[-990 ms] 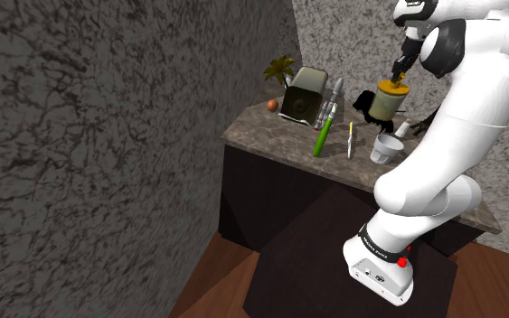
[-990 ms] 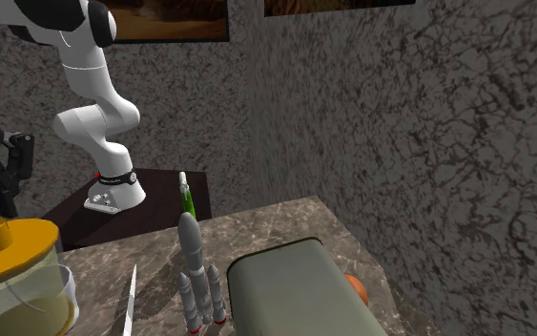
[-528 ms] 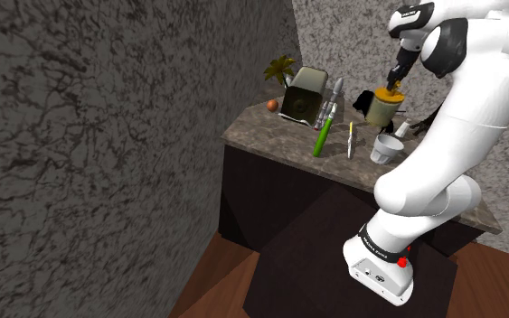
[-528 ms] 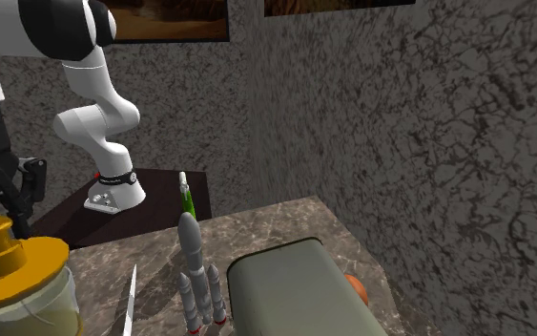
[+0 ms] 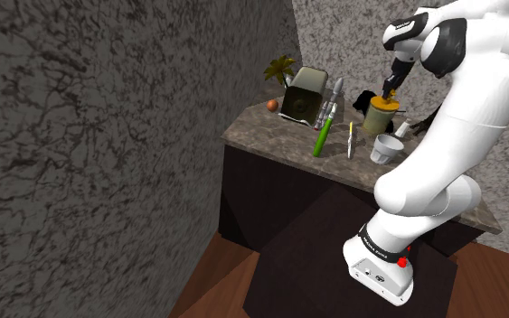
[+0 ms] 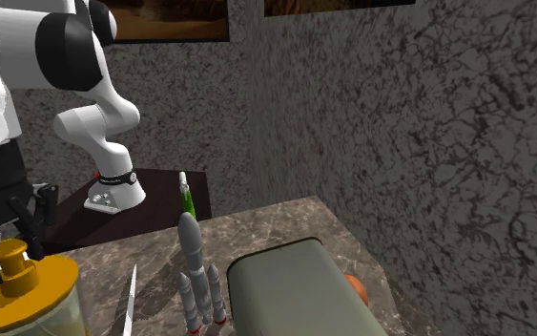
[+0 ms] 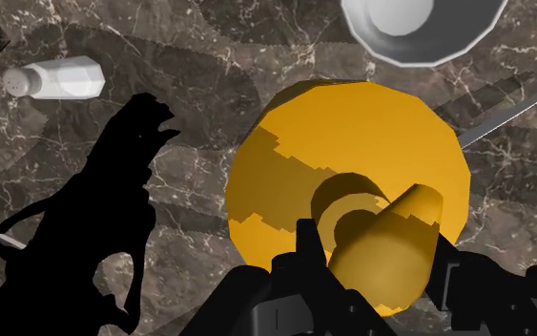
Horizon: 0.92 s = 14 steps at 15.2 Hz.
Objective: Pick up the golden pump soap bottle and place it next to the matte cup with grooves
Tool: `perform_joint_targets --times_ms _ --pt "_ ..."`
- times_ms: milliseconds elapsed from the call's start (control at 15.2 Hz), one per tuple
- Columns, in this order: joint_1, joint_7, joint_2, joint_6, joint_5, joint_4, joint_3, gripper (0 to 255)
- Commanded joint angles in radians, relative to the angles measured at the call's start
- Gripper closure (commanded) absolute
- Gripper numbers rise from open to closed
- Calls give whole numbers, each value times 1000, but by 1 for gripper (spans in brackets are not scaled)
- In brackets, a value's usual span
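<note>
The gripper (image 5: 391, 87) hangs in the upper right of the shoulder view, straight over the bottle (image 5: 381, 114). The white arm (image 5: 460, 108) bends down from it to the stand (image 5: 315, 244) at lower right. The fingers (image 7: 306, 250) are narrow and clasp the bottle's pump (image 7: 390, 239) from both sides. In the wrist view the golden pump head sits tight between them, over the round golden cap (image 7: 285, 181). In the second exterior view the gripper (image 6: 10, 260) is at the left edge, one finger on each side of the pump stem, and the cap sits in the lower left corner.

The bottle is upright over the right part of the marble counter (image 5: 284, 135). I cannot tell whether its base touches the counter. The cup (image 5: 386, 149), drawn white, stands just beside it, directly below it in the shoulder view. In the wrist view the cup's rim is close to the cap but apart from it.

A black figure (image 7: 80, 239) stands near the bottle on the side away from the cup, and a white shaker (image 7: 54, 79) lies on its side, apart from both. In the shoulder view a knife (image 5: 351, 138) lies left of the cup. Further left are a green tube (image 5: 323, 135), a rocket model (image 5: 336, 93) and a grey box (image 5: 301, 93).
</note>
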Motion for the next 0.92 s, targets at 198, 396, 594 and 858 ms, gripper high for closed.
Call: perform_joint_targets --times_ms 198,396,594,858 --pt "-1 0 13 66 6 -53 2 255" --pt "-2 0 22 103 10 -82 3 255" --pt "-3 -1 33 140 16 -109 5 255" --pt "-6 -4 52 189 25 -141 8 255"
